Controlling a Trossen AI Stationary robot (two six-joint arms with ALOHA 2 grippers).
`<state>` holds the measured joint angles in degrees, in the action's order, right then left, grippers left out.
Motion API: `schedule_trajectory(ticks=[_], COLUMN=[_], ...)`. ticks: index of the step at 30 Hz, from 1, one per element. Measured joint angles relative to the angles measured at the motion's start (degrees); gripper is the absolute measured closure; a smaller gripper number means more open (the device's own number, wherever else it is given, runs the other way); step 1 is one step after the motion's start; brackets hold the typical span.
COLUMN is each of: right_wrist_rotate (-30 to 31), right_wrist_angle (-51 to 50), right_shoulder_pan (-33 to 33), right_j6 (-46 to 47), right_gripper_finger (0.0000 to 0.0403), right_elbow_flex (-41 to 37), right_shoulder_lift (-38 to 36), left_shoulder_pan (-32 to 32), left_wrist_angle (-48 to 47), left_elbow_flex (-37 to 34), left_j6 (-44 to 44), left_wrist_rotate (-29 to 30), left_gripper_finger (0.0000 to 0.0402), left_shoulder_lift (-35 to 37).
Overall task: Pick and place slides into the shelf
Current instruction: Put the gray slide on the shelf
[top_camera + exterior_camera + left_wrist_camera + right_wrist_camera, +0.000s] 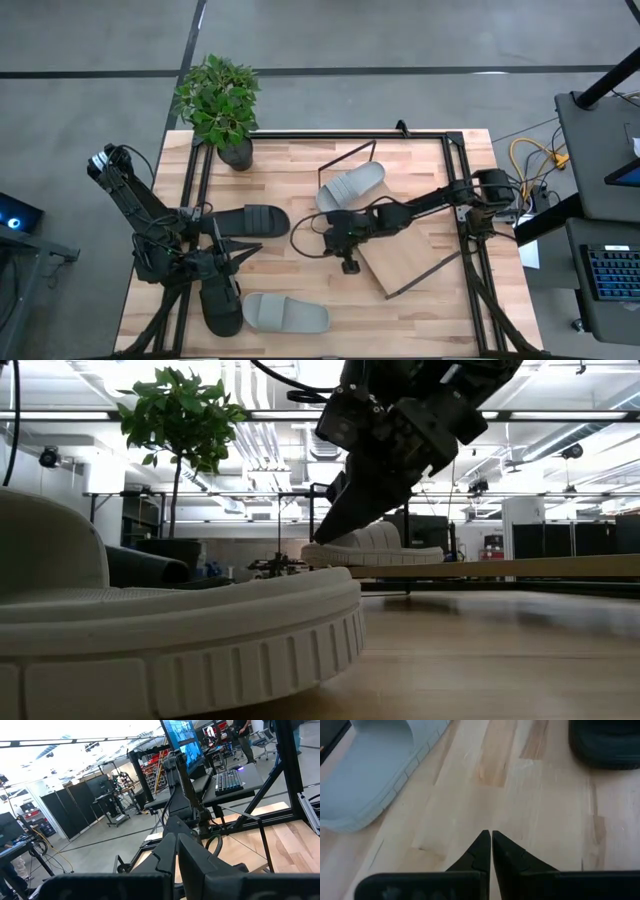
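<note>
The slatted wooden table point(300, 200) is occupied by a potted plant point(222, 105) at its far left corner, the slanted shelf point(405, 262) (one grey slide point(352, 187) is rested on its far end), two black slides point(245, 220) point(221, 300) and another grey slide point(285, 314) near the front edge.

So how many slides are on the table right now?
4. One grey slide lies on the shelf; one black slide left of centre; another black slide and a grey slide at the near-left edge.
</note>
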<state>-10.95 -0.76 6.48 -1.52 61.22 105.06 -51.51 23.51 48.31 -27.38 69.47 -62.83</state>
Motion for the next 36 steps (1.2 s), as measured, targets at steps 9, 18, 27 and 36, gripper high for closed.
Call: schedule_trajectory(ticks=[9, 18, 27, 36], right_wrist_rotate=[-1.1, -1.7, -1.9, -4.3], right_wrist_angle=[0.1, 1.4, 5.9, 9.4], right_shoulder_pan=[-3.0, -4.1, -5.6, -7.2], right_j6=[-0.7, -0.3, -1.4, -1.7], right_gripper_finger=[0.0394, 0.0394, 0.0394, 0.0394], right_elbow_flex=[-2.2, -3.2, -3.3, -3.3], right_shoulder_lift=[0.0, 0.0, 0.0, 0.0], left_shoulder_pan=[0.0, 0.0, 0.0, 0.0], left_wrist_angle=[0.0, 0.0, 0.0, 0.0], left_elbow_flex=[-0.1, -0.1, -0.1, -0.1], left_j6=[0.0, 0.0, 0.0, 0.0], left_wrist_rotate=[0.0, 0.0, 0.0, 0.0], left_gripper_finger=[0.0398, 0.0398, 0.0398, 0.0398], left_shoulder_lift=[0.0, 0.0, 0.0, 0.0])
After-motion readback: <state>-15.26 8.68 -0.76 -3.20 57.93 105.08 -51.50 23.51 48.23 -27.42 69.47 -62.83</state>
